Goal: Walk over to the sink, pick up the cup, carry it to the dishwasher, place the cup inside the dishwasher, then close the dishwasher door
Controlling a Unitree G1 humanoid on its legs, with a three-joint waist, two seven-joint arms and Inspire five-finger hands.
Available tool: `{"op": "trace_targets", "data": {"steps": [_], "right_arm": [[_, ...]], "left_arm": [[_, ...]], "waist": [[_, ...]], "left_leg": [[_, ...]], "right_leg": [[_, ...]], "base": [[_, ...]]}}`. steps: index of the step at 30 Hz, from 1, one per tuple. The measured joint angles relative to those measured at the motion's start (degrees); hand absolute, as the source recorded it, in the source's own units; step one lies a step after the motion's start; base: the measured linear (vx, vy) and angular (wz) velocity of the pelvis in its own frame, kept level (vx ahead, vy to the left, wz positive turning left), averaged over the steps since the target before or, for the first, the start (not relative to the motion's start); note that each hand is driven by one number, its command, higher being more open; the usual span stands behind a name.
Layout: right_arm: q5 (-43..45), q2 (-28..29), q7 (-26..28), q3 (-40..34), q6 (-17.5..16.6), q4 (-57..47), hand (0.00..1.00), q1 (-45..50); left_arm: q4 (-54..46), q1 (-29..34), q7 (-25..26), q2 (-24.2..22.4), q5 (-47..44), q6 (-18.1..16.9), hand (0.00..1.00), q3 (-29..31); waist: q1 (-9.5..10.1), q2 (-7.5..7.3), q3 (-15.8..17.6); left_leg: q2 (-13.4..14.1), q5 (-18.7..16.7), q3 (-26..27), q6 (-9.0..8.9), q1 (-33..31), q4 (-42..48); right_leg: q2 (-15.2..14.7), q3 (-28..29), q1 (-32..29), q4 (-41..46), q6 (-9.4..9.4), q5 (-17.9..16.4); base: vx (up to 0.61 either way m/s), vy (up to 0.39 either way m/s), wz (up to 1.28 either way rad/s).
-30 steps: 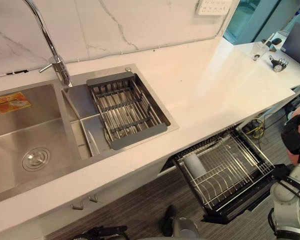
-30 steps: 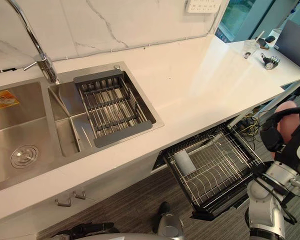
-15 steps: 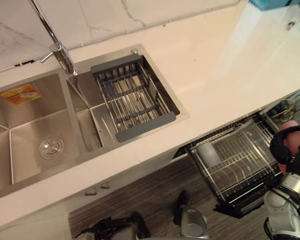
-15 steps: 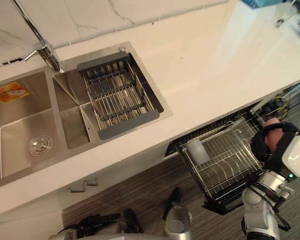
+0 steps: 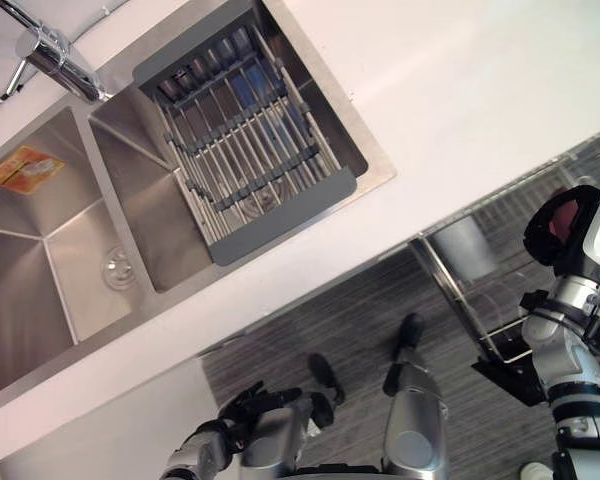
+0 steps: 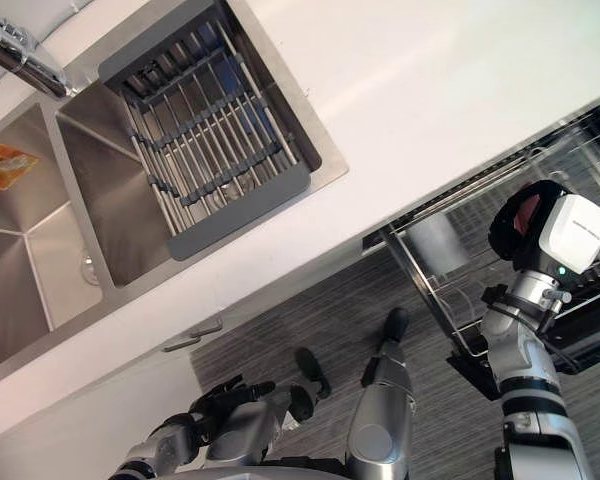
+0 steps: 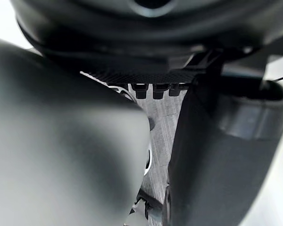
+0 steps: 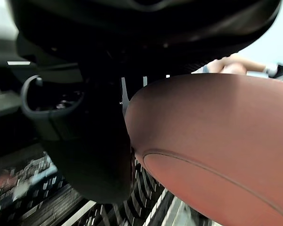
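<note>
My right hand [image 5: 540, 237] is shut on a pink cup [image 5: 564, 217], held just above the right side of the pulled-out dishwasher rack [image 5: 483, 322]. The right wrist view shows the cup [image 8: 212, 141] close up, with my dark fingers [image 8: 94, 155] curled beside it and rack wires below. A grey cup [image 6: 432, 240] stands in the rack's far-left corner. My left hand [image 6: 225, 398] hangs low over the floor with its fingers relaxed and nothing in it.
The double steel sink [image 5: 40, 250] lies at the left, with a grey drying rack [image 5: 250, 150] set over its right basin and the faucet [image 5: 50, 50] behind. The white counter [image 5: 460, 90] runs above the dishwasher. Dark wood-grain floor [image 5: 360, 320] lies below.
The camera has tipped down and rolled, so the whole picture shifted. My right hand still holds the cup and now sits closer over the dishwasher rack.
</note>
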Motion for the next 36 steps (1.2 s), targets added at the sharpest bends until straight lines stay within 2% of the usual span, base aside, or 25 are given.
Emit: {"op": "trace_targets", "data": {"steps": [2, 3, 7, 9, 12, 15, 19, 21, 23, 25, 28, 31, 33, 36], "right_arm": [[-0.1, -0.8, 1.3, 2.1, 0.0, 0.3, 0.00, -2.2], [-0.1, -2.1, 3.2, 4.1, 0.1, 1.4, 1.00, -4.3], [-0.1, -3.7, 5.4, 6.8, 2.1, 5.9, 1.00, -8.0], [1.6, -3.8, 5.9, 6.9, 5.0, 8.2, 1.00, -9.0], [7.6, -4.0, 11.1, 4.5, 7.1, 9.6, 1.00, -8.3], [11.9, -4.1, 15.0, 2.0, 6.3, 9.5, 1.00, -4.7], [22.6, -1.7, 17.1, -2.6, 1.5, 5.3, 1.00, 0.2], [30.8, 3.5, 17.7, -7.9, -1.9, 1.3, 1.00, 3.3], [36.6, 6.4, 19.2, -10.3, -3.7, -2.9, 1.00, 5.3], [41.8, 9.7, 21.5, -13.9, -3.8, -5.5, 1.00, 6.9], [46.3, 14.2, 26.5, -17.7, -3.7, -11.6, 1.00, 10.7], [49.3, 15.1, 30.7, -19.0, -3.5, -18.5, 1.00, 13.0], [49.8, 15.1, 31.0, -20.4, -3.5, -23.1, 1.00, 13.3], [50.0, 15.1, 29.9, -24.3, -3.5, -28.1, 1.00, 13.6]], "left_arm": [[0.1, -0.5, 0.0, -0.3, -0.1, 0.0, 1.00, -0.1], [0.2, -1.1, 0.0, -0.5, 0.1, -0.4, 1.00, -0.5], [0.2, -2.1, 0.7, -0.8, 2.9, -1.9, 1.00, -2.2], [0.2, -2.2, 1.5, -1.0, 3.2, -2.3, 1.00, -2.2], [0.2, -2.2, 2.0, -1.2, 3.2, -1.7, 1.00, -2.2], [0.0, -2.2, 2.1, -1.2, 3.2, -0.6, 1.00, -1.8], [-0.4, -2.1, 2.0, -1.3, 3.3, 0.5, 1.00, -0.9], [-0.4, -2.1, 2.1, -1.3, 3.3, 1.4, 1.00, 0.3], [-0.5, -2.2, 2.5, -1.4, 3.1, 2.8, 1.00, 1.2], [-0.2, -2.2, 4.1, -1.4, 2.1, 5.1, 1.00, 2.4], [2.1, -2.1, 4.9, -0.6, 2.4, 7.3, 1.00, 5.8], [4.0, -2.1, 5.4, 0.1, 4.7, 8.2, 1.00, 7.3], [4.8, -2.1, 5.5, 0.2, 5.0, 8.3, 1.00, 7.9], [5.0, -2.0, 5.7, 0.4, 5.2, 8.7, 1.00, 7.9]], "waist": [[0.09, 0.63, 0.2], [0.17, 1.15, 0.4], [0.93, 1.32, 0.3], [0.92, 1.33, 0.3], [0.86, 1.33, 0.3], [0.72, 1.30, 0.4], [-0.42, 1.11, 0.5], [-0.93, 0.59, 0.7], [-1.21, 0.12, 0.9], [-1.21, -0.61, 0.9], [-1.60, -3.14, -0.1], [-2.39, -5.85, -1.1], [-2.50, -6.48, -1.4], [-3.65, -6.92, -2.1]], "left_leg": [[-0.3, 0.5, 0.0, 0.14, -0.4, -0.2], [-0.5, 0.7, -0.2, 0.00, -0.6, -0.3], [-0.7, 1.2, -2.0, -0.65, -1.0, -0.3], [-0.7, 1.3, -2.4, -0.77, -0.9, -0.3], [-0.7, 1.4, -2.9, -0.92, -0.6, -0.3], [-0.6, 1.4, -3.1, -0.98, 0.8, -0.7], [-0.2, 1.1, -3.0, -1.39, 2.3, -2.3], [0.4, 0.5, -2.5, -2.21, 2.9, -2.0], [1.2, -0.1, -2.1, -2.14, 3.3, -1.2], [2.1, -0.8, -1.6, -2.12, 4.8, -0.4], [3.8, -2.0, 0.4, -2.81, 7.0, 0.7], [4.8, -2.1, 3.6, -3.02, 8.9, 1.2], [5.0, -2.1, 5.4, -3.02, 10.3, 1.7], [5.1, -2.4, 7.2, -3.22, 11.5, 1.8]], "right_leg": [[-0.1, 0.3, -0.4, -0.5, -0.04, 0.4], [0.0, 0.3, -0.5, -0.8, -0.08, 0.6], [0.1, 0.0, -0.5, -1.7, -0.20, 1.1], [0.1, -0.4, -0.2, -1.7, -0.21, 1.1], [0.0, -0.8, 0.5, -1.7, -0.24, 1.1], [0.1, -1.0, 1.8, -1.7, -0.33, 1.0], [0.5, -1.0, 2.5, -1.6, -0.79, 0.2], [0.9, -0.6, 2.9, -1.4, -0.61, -0.3], [1.4, -0.4, 3.5, -1.1, -0.80, -0.7], [1.9, 0.0, 4.5, 0.6, -0.85, -1.5], [2.7, 1.4, 4.9, 3.8, -1.29, -3.7], [3.6, 3.1, 4.9, 4.8, -1.55, -4.6], [4.0, 4.6, 5.3, 5.2, -1.58, -4.8], [4.4, 5.7, 5.5, 5.8, -1.36, -5.4]], "base": [[0.02, -0.001, -0.05], [0.00, 0.000, 0.00], [0.00, -0.011, 0.03], [-0.02, -0.005, 0.09], [-0.02, 0.001, 0.06], [-0.03, -0.003, 0.00], [-0.04, -0.008, -0.04], [-0.03, -0.029, -0.12], [0.00, -0.053, -0.14], [0.02, -0.058, -0.18], [0.06, -0.061, -0.26], [0.06, -0.043, -0.32], [0.04, -0.017, -0.43], [0.00, -0.011, -0.22]]}}
